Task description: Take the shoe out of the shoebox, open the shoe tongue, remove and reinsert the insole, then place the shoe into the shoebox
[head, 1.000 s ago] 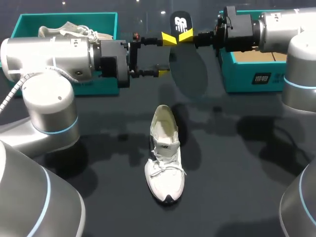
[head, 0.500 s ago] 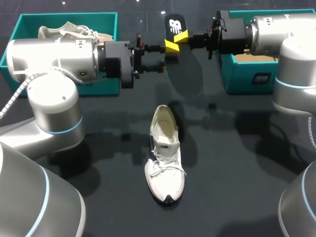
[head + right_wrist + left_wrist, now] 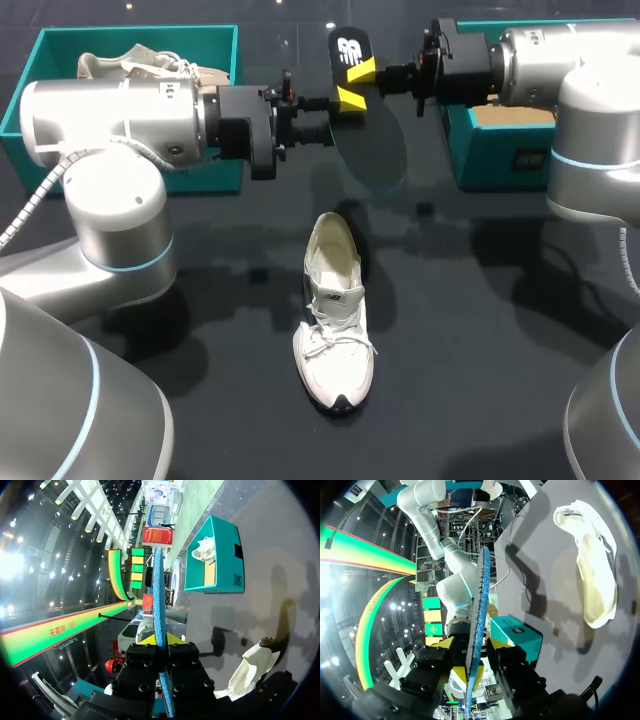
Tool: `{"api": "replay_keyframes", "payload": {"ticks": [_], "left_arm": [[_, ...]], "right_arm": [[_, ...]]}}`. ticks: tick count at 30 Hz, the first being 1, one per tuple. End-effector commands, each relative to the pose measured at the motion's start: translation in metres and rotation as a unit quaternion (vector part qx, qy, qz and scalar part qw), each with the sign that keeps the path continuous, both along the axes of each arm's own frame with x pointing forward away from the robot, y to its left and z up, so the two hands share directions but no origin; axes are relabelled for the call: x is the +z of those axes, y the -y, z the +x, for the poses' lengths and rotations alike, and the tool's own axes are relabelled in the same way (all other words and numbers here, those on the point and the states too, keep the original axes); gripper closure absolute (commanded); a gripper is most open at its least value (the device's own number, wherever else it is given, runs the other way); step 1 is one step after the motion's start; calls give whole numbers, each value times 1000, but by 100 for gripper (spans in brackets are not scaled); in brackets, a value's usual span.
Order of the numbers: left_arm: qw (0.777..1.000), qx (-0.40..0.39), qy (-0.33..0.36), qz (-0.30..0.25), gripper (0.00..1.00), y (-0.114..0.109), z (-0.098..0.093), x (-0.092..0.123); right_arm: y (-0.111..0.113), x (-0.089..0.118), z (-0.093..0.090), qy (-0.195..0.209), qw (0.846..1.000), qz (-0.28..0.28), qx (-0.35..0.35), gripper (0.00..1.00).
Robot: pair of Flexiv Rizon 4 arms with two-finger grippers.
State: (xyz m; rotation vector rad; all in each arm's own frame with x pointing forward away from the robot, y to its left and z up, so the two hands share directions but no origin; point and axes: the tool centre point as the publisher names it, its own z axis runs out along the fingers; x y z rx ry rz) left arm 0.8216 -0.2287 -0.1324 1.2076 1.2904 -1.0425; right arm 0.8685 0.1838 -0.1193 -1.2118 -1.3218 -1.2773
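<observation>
White shoe [image 3: 333, 310] lies on dark table [image 3: 480, 330], toe toward robot, mouth gaping, ready to take its liner back. Dark insole [image 3: 372, 135] hangs nearly flat in air beyond shoe, heel end away from robot. Carrying it: right gripper [image 3: 362, 72], clamped on heel part. Opposite, left gripper [image 3: 340, 113] straddles insole, fingers apart, gap showing, no pinch. Likely a handover for better hold before reinsertion. Teal shoebox [image 3: 500, 150] beyond shoe to right, open for final step.
</observation>
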Motion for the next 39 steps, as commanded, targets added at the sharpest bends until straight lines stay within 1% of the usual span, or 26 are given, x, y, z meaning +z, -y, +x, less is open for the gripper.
{"api": "replay_keyframes", "payload": {"ticks": [1, 4, 6, 8, 10, 11, 12, 13, 17, 18, 19, 20, 24, 29, 34, 36, 39], "left_arm": [[1000, 5, 0, 5, 64, 7, 1, -3], [1000, 8, -2, 7, 68, 7, 2, -5], [1000, 11, -3, 8, 73, 7, 3, -6], [1000, 12, -3, 9, 74, 7, 3, -7], [1000, 15, -4, 9, 79, 7, 4, -8], [1000, 17, -4, 10, 82, 7, 4, -9], [1000, 18, -4, 10, 89, 8, 4, -9], [1000, 19, -4, 11, 100, 8, 5, -10], [1000, 22, -4, 14, 100, 9, 5, -11], [1000, 22, -4, 14, 100, 8, 5, -11], [1000, 23, -4, 15, 100, 8, 5, -12], [1000, 24, -4, 15, 100, 7, 5, -11], [999, 31, -5, 19, 100, -4, 5, -9], [999, 36, -30, 15, 100, -27, 6, -5], [998, 31, -45, 9, 100, -44, 0, 0], [998, 26, -63, 2, 100, -49, -2, 3], [996, 23, -91, -6, 100, -57, -4, 7]], "right_arm": [[0, 1, -4, -2, 1000, -2, -4, 100], [-1, 1, -4, -4, 1000, -1, -4, 100], [-1, 1, -5, -5, 1000, -1, -3, 100], [-1, 0, -5, -6, 1000, -1, -3, 100], [-1, 1, -6, -6, 1000, 0, -2, 100], [-1, 1, -6, -6, 1000, 0, -2, 100], [-1, 1, -6, -7, 1000, 0, -1, 100], [-1, 0, -6, -8, 1000, 0, -1, 100], [-2, 0, -7, -10, 1000, 3, 1, 100], [-2, 0, -7, -11, 1000, 4, 1, 81], [-2, 0, -7, -10, 1000, 6, 1, 19], [-2, 0, -8, -10, 1000, 7, 1, 0], [7, 2, -16, -4, 1000, 9, -2, 0], [25, 2, -30, 4, 1000, 11, -8, 0], [41, 3, -44, 22, 1000, 6, -12, 0], [50, 3, -50, 32, 999, -3, -13, 0], [50, 3, -50, 32, 999, -3, -13, 0]]}}
